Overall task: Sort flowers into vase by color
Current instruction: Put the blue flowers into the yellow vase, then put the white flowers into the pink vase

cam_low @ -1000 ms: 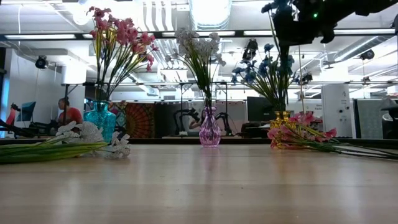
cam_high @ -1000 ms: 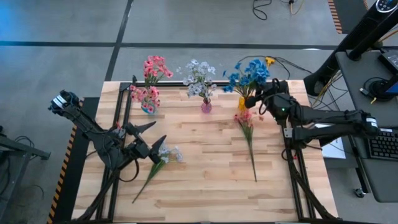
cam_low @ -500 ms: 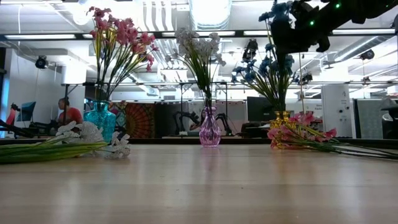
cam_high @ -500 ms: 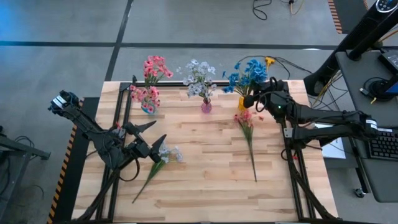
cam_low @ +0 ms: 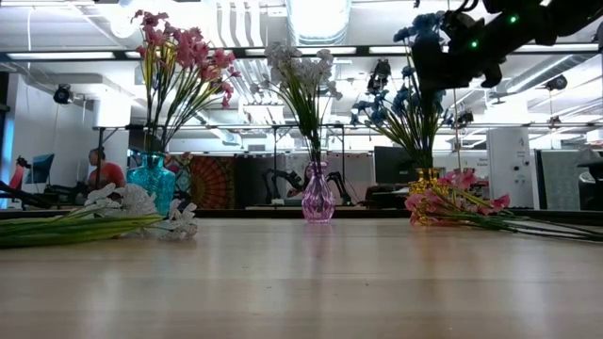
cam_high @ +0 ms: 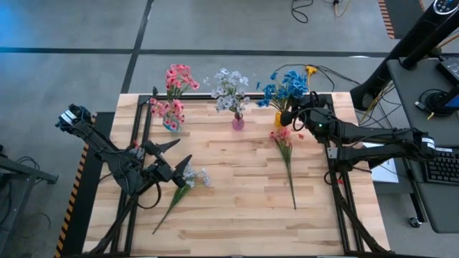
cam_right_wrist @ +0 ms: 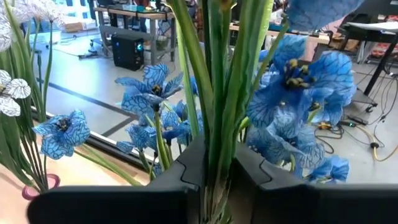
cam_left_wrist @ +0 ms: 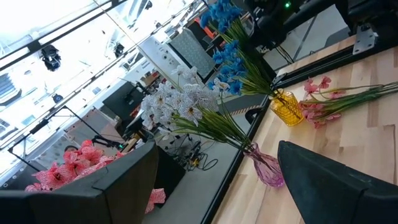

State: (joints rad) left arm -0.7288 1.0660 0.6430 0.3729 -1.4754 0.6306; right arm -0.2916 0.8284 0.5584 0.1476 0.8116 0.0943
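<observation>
Three vases stand along the far edge. A teal vase [cam_high: 171, 125] holds pink flowers, a pink glass vase [cam_high: 237, 122] holds pale white flowers, and a yellow vase [cam_high: 278, 119] holds blue flowers [cam_high: 287, 84]. My right gripper [cam_high: 292, 115] hovers over the yellow vase, shut on the stems of a blue spray [cam_right_wrist: 298, 81]. One pink spray [cam_high: 287, 154] lies flat on the table near the yellow vase. A white spray [cam_high: 188, 180] lies flat at the near left. My left gripper [cam_high: 174, 155] is open beside its blossoms, touching nothing. My right gripper pinches the green stems [cam_right_wrist: 217, 124] of the blue spray between its two fingers, below the blossoms. The fingers [cam_right_wrist: 186, 168] lie level, across the upright stems. The spray stands upright, blossoms [cam_low: 422, 24] above the fingers. The bunch in the vase hides its lower end.
Dark frame rails [cam_high: 143, 143] run along the table's left and right sides. The wooden tabletop [cam_high: 237, 201] is bare in the middle and near. A person [cam_low: 104, 171] sits in the room beyond the table, at far left in the low view.
My right gripper has sunk a little toward the yellow vase with the blue spray, which stays upright.
</observation>
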